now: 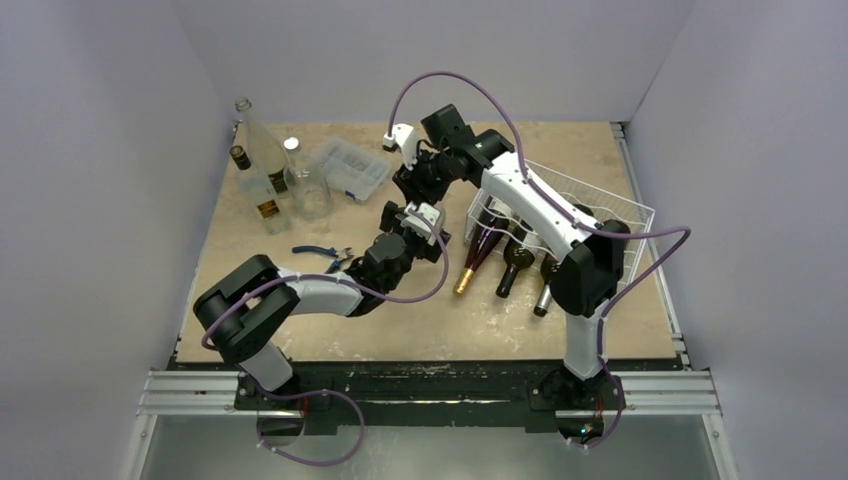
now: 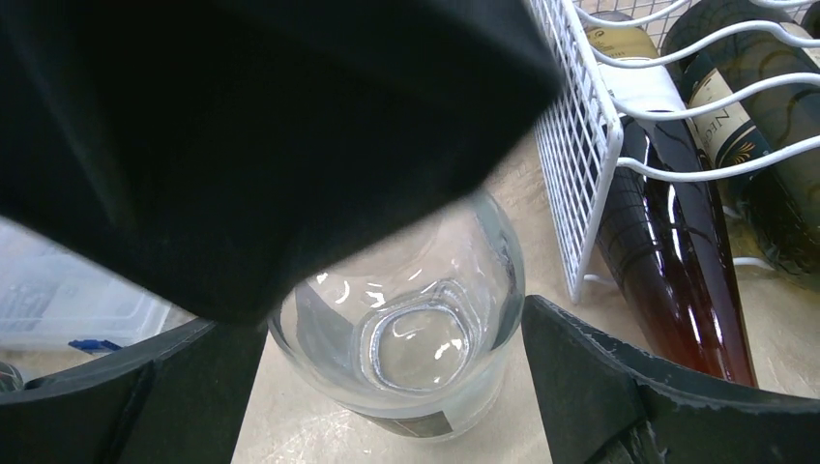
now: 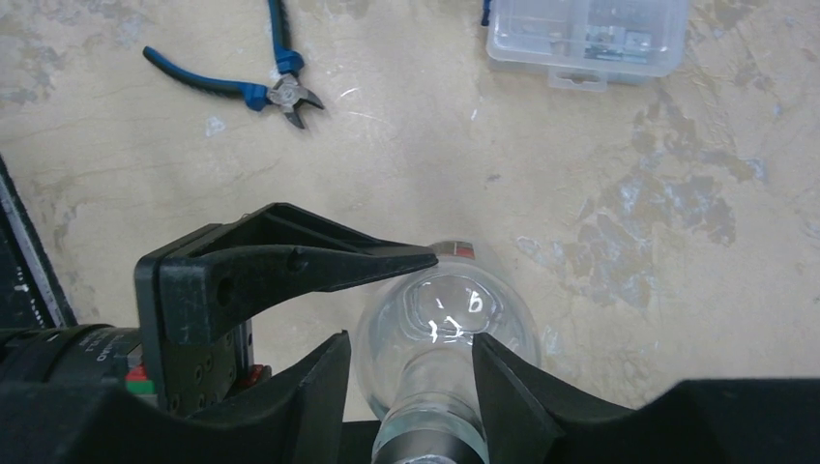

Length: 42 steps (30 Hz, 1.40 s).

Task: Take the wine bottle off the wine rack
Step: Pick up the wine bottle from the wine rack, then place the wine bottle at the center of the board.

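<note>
A clear glass bottle [image 2: 416, 348] stands upright on the table just left of the white wire wine rack [image 1: 600, 200], whose end grid shows in the left wrist view [image 2: 580, 145]. My left gripper [image 1: 415, 222] has its jaws open around the bottle's body [image 2: 396, 329]. My right gripper [image 1: 412, 185] hangs over the bottle, its jaws open around the neck [image 3: 411, 348] with a gap on one side. Three dark wine bottles [image 1: 515, 265] lie in the rack, necks towards me; a reddish one [image 2: 677, 280] lies nearest the clear bottle.
Blue-handled pliers [image 1: 325, 255] lie left of the grippers, also in the right wrist view [image 3: 251, 82]. A small clear plastic box [image 1: 350, 165] sits at the back. Empty glass bottles and a jar [image 1: 262, 160] stand at the back left. The right arm crosses over the rack.
</note>
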Tool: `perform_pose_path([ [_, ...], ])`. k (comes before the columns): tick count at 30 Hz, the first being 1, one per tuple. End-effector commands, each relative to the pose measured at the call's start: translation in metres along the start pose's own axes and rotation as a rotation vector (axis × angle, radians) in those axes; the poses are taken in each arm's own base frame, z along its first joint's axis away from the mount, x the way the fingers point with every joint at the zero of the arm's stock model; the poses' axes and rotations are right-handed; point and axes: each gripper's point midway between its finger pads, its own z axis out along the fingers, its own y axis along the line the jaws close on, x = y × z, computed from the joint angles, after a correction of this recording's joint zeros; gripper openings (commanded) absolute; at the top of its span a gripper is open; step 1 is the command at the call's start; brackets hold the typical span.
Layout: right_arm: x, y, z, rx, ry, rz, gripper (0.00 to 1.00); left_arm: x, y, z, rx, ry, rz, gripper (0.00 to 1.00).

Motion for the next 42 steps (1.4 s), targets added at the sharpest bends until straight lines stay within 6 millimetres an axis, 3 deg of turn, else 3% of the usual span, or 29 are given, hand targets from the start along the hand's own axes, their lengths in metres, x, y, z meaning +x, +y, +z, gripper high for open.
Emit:
perform_pose_path([
  [1, -0.008, 0.024, -0.014, -0.061, -0.028, 0.001, 0.56, -0.037, 0.006, -0.005, -0.004, -0.116, -0.119, 1.0],
  [14, -0.016, 0.028, -0.03, -0.052, -0.063, 0.004, 0.82, -0.028, -0.005, -0.021, 0.071, -0.111, -0.134, 1.0],
  [31, -0.036, 0.031, -0.07, -0.01, -0.151, -0.019, 0.91, -0.035, -0.017, -0.031, 0.161, -0.121, -0.114, 1.0],
  [42, -0.038, 0.029, -0.125, -0.024, -0.259, -0.022, 0.93, -0.04, -0.02, -0.04, 0.205, -0.107, -0.104, 1.0],
])
